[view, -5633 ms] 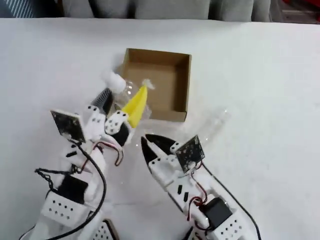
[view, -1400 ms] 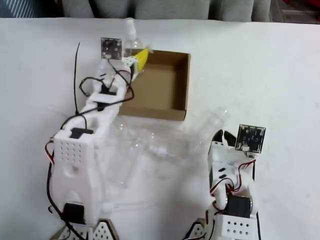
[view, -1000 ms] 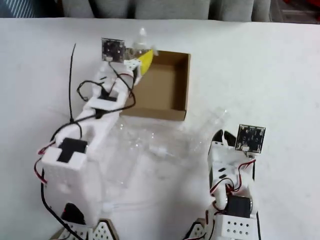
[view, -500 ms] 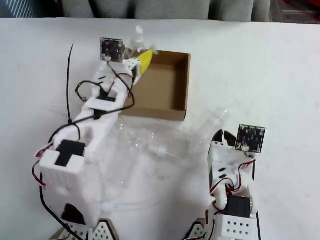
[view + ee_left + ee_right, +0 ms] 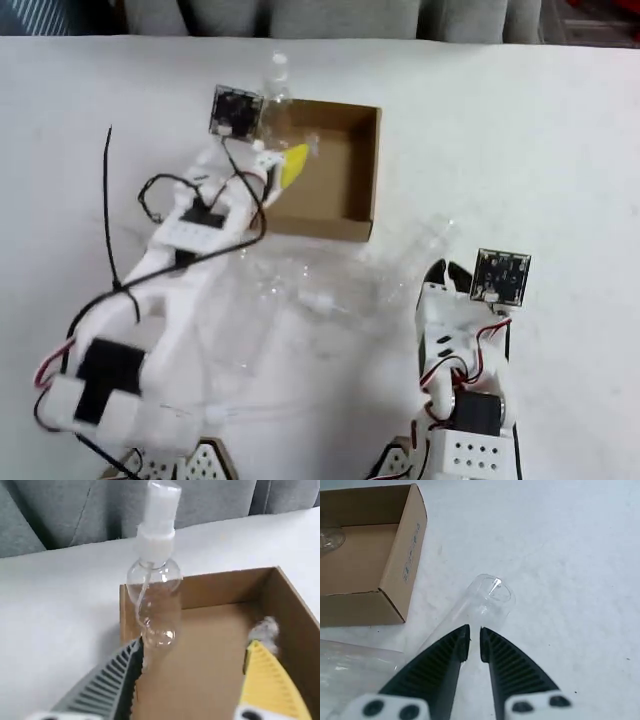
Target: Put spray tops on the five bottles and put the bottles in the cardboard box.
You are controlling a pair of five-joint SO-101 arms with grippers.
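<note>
We are holding the left gripper (image 5: 196,648) open beside the spray bottle (image 5: 154,600) in the cardboard box's (image 5: 220,586) corner, the right gripper (image 5: 475,633) nearly closed and empty above a capless bottle (image 5: 487,598)

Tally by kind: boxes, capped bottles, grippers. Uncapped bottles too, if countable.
Box: 1
Capped bottle: 1
Grippers: 2 (left gripper, right gripper)
Uncapped bottles: clear and overlapping, cannot count
Total counted: 4
</note>
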